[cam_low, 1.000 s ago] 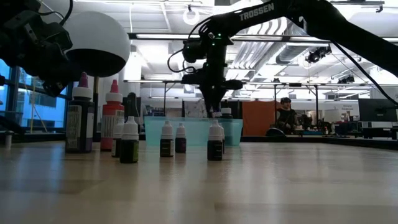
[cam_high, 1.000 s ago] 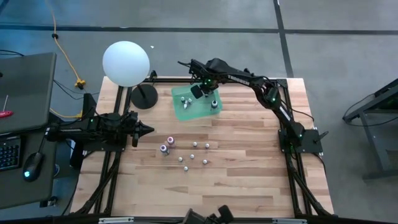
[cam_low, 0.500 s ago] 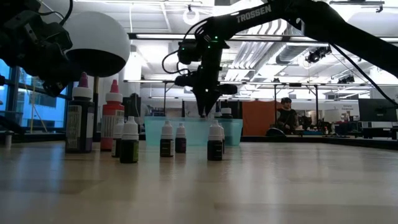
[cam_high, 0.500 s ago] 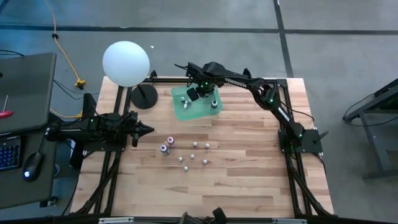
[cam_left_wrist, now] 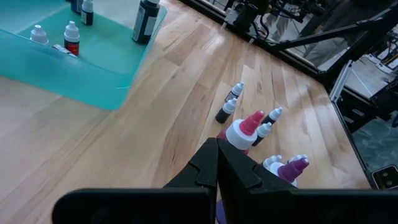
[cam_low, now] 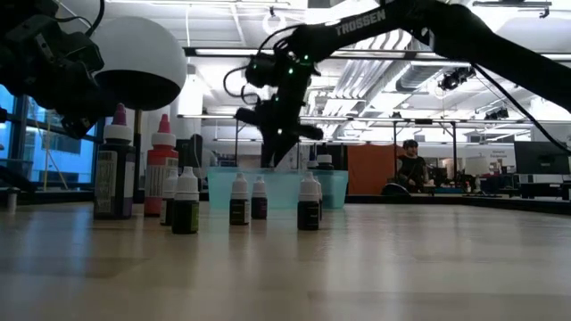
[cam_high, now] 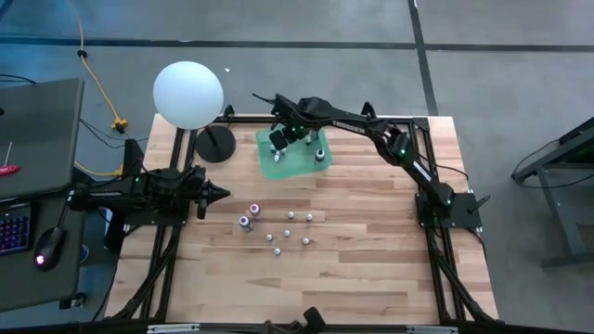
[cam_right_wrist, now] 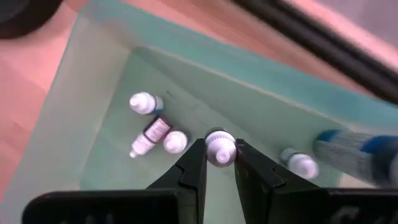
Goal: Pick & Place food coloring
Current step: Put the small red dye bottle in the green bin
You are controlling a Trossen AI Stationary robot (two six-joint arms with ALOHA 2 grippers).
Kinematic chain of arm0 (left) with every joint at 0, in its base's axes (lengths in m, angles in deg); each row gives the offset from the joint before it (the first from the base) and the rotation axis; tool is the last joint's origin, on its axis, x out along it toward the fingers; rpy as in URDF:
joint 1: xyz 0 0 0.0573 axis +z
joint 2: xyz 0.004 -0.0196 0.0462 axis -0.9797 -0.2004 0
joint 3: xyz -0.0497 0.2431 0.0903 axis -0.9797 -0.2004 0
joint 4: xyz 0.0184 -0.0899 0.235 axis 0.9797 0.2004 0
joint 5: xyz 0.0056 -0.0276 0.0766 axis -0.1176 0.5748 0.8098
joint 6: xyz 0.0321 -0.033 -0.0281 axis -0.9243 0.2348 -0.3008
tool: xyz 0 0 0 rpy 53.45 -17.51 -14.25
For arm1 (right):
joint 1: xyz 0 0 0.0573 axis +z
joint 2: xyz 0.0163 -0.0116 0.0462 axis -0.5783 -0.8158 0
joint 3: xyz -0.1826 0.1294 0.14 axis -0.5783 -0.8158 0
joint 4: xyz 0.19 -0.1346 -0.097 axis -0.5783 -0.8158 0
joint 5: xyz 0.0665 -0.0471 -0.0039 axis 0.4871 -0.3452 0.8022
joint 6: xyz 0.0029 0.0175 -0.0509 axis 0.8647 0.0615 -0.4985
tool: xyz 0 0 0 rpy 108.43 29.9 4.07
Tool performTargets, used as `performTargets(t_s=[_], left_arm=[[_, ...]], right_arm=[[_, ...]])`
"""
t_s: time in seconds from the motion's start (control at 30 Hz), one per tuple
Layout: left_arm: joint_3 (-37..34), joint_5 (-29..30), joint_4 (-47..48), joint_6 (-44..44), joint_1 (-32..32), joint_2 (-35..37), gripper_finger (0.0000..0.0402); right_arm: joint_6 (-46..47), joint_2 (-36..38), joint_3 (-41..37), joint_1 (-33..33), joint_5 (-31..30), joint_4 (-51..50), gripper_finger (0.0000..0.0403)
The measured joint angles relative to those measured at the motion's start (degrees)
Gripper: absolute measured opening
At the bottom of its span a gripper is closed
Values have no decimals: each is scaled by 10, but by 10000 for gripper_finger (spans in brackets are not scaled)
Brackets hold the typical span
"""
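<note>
A green tray (cam_high: pixel 295 165) lies at the table's far middle, with a larger dark bottle (cam_high: pixel 319 156) and a few tiny white-capped bottles (cam_right_wrist: pixel 144 103) in it; one (cam_right_wrist: pixel 149 135) lies on its side. My right gripper (cam_high: pixel 278 138) is over the tray's left part, shut on a tiny white-capped bottle (cam_right_wrist: pixel 219 149). Several more tiny bottles (cam_high: pixel 290 228) and two larger ones with pink (cam_high: pixel 254 211) and purple (cam_high: pixel 245 223) tops stand on the table's middle. My left gripper (cam_high: pixel 224 194) waits shut at the table's left. My right gripper pinches the tiny bottle between its two fingertips (cam_right_wrist: pixel 194 163), at or just below its white cap (cam_right_wrist: pixel 219 140). The fingers come from above, slanting down. The bottle stands upright in the hold, cap toward the wrist, over the tray's floor; whether its base touches the floor I cannot tell.
A big white globe lamp (cam_high: pixel 188 94) on a black round base (cam_high: pixel 215 144) stands at the far left, close to the tray. A laptop (cam_high: pixel 32 139) and a mouse (cam_high: pixel 46 249) lie left of the table. People sit in the room beyond, in the low view (cam_low: pixel 409 169).
My right gripper has gone toward the table's left edge over the tray, and in the low view it has tipped from pointing straight down to slanting.
</note>
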Motion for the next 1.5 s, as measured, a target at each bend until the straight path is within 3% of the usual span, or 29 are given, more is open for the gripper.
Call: performTargets(t_s=[1.3,1.5], left_arm=[[0,0,0,0,0,0,0],[0,0,0,0,0,0,0]], right_arm=[[39,-57,0,9,1,-6,59],[38,-57,0,9,7,-7,86]])
